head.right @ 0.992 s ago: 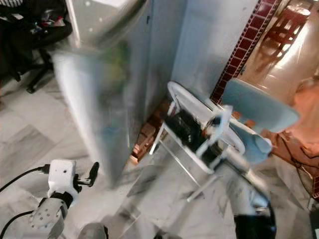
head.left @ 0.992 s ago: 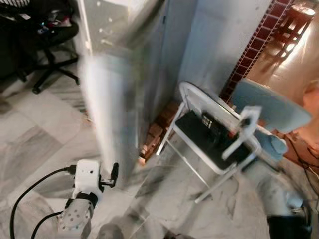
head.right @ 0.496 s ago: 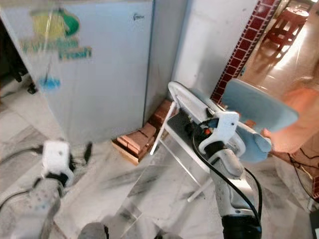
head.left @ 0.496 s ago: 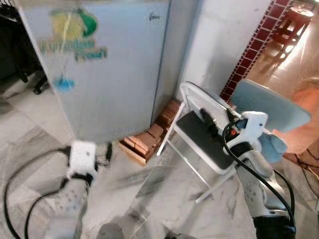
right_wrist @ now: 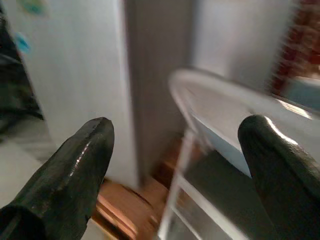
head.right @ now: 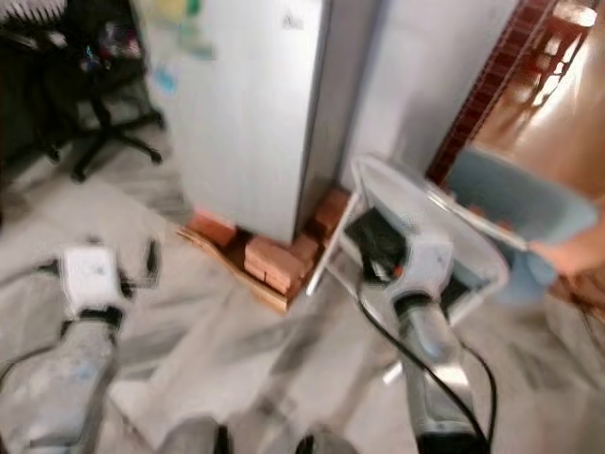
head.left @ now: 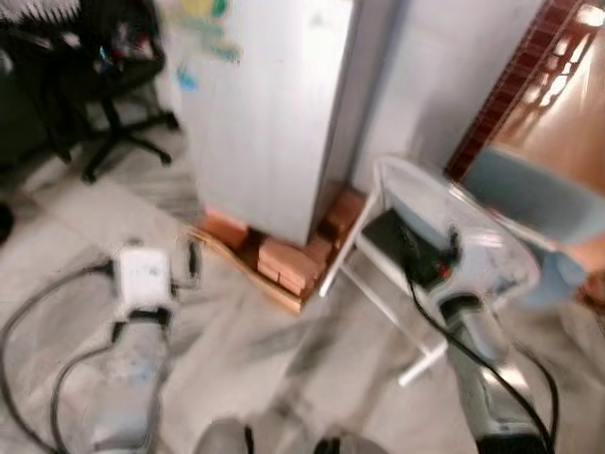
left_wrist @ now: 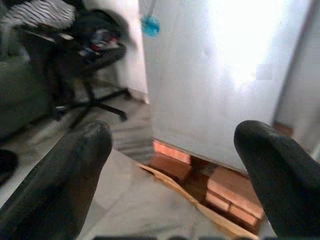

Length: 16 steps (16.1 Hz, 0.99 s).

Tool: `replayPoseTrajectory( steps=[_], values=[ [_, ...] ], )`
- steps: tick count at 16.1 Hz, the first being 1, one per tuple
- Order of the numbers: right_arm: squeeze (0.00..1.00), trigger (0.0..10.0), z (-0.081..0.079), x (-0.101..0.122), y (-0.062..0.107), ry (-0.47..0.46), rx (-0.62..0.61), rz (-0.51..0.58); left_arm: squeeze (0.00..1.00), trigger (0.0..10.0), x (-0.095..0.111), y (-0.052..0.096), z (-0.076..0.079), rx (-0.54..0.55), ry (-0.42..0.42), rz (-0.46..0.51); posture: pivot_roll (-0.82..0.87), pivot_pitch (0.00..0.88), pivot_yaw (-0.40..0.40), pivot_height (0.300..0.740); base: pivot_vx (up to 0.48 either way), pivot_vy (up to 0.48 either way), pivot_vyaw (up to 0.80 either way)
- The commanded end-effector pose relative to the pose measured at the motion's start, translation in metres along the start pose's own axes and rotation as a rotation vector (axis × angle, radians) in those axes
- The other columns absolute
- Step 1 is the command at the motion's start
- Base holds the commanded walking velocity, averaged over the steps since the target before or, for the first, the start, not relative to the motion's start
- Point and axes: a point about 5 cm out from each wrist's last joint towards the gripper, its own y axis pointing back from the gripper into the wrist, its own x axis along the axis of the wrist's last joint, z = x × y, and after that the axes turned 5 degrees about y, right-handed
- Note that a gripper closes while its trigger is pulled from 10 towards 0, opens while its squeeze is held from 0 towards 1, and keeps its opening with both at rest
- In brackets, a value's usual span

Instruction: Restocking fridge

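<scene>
A white-grey fridge (head.left: 265, 104) stands ahead with its door shut, resting on bricks (head.left: 284, 260) and a wooden board. My left gripper (head.left: 189, 260) is low at the left over the marble floor, short of the fridge's front. In the left wrist view its fingers (left_wrist: 55, 185) stand wide open with nothing between them, and the fridge (left_wrist: 225, 85) fills the space beyond. My right gripper (head.right: 383, 255) is raised at the right in front of a white folding chair (head.left: 425, 227). Its fingers (right_wrist: 65, 175) are open and empty too.
A black office chair (head.left: 113, 85) with clutter stands at the far left. A blue chair back (head.left: 534, 203) is at the right, beside a red-tiled wall strip (head.left: 506, 80). Black cables trail from both arms across the marble floor (head.left: 246, 350). The eye views are blurred.
The whole picture has shifted, so the camera has moved. The fridge door, seen swinging a second ago, is now shut. Both grippers stay open and empty.
</scene>
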Motion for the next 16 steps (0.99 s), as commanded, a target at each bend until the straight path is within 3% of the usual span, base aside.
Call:
replayPoseTrajectory(
  steps=[1, 9, 12, 16],
  values=[
    [0.00, 10.0, -0.003, 0.003, -0.001, 0.007, 0.008, 0.021, 0.00, 10.0, 0.004, -0.001, -0.007, 0.022, -0.020, 0.024, 0.16, 0.077, -0.103, 0.740, 0.000, 0.480, 0.00],
    [0.00, 10.0, -0.003, -0.005, 0.001, -0.018, 0.015, 0.018, 0.00, 10.0, 0.008, -0.008, -0.007, 0.030, -0.008, 0.057, 0.15, 0.043, -0.102, 0.740, 0.000, 0.480, 0.00],
    [0.00, 10.0, 0.002, -0.015, 0.008, -0.030, -0.010, -0.013, 0.00, 10.0, 0.009, -0.010, 0.001, 0.007, -0.004, 0.070, 0.14, 0.037, -0.104, 0.740, 0.000, 0.480, -0.43],
    [0.00, 10.0, 0.003, -0.009, 0.008, -0.021, -0.039, 0.031, 0.00, 10.0, 0.006, -0.011, -0.008, 0.047, 0.014, 0.059, 0.13, 0.035, -0.086, 0.740, 0.000, 0.480, -0.10]
  ],
)
